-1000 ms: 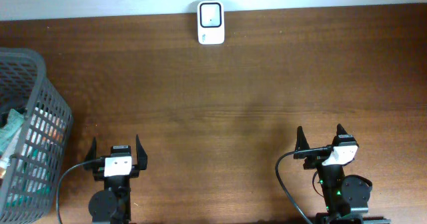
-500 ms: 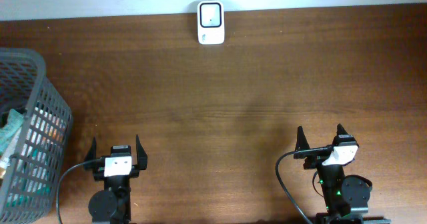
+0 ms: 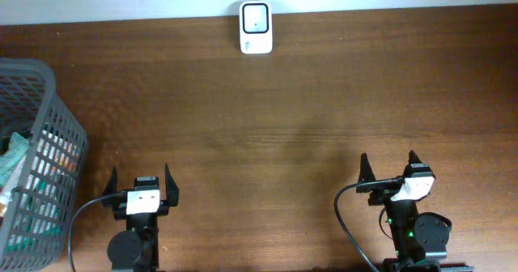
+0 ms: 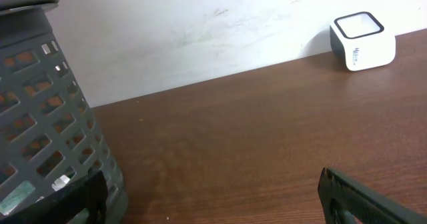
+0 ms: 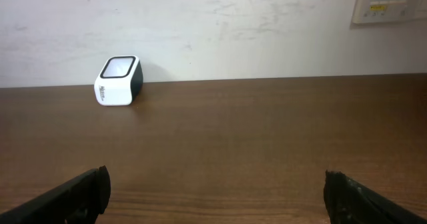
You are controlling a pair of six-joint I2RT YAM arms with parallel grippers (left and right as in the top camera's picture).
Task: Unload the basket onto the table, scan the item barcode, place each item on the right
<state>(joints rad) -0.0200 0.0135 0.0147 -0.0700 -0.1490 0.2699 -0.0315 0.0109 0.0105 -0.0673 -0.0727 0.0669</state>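
Left tool point(image 3: 141, 177) hangs low at my near edge of the desk point(image 3: 283, 118) with its jaws spread wide and nothing between them; right tool point(image 3: 388, 162) sits the same way on the other side, wide open and empty. What I have to pick from lies to the left of the left tool: a grey mesh basket point(image 3: 40, 134) at the desk's left edge, near that tool and well apart from the right one, so I judge the left arm the natural one to go in. Inside it I can make out items point(image 3: 11, 155) in green and white packaging, with orange and pale patches showing through the mesh. They are jumbled and mostly hidden by the wall of the basket, so I cannot tell any one item's long axis or where its barcode sits. The scanner point(image 3: 256, 27) stands at the far edge of the desk against the wall point(image 5: 267, 31), roughly midway between the arms and well away from both: a small white block with a dark-framed window facing up and its longer side running away from me. Reaching in calls for coming down over the rim, not through the side.
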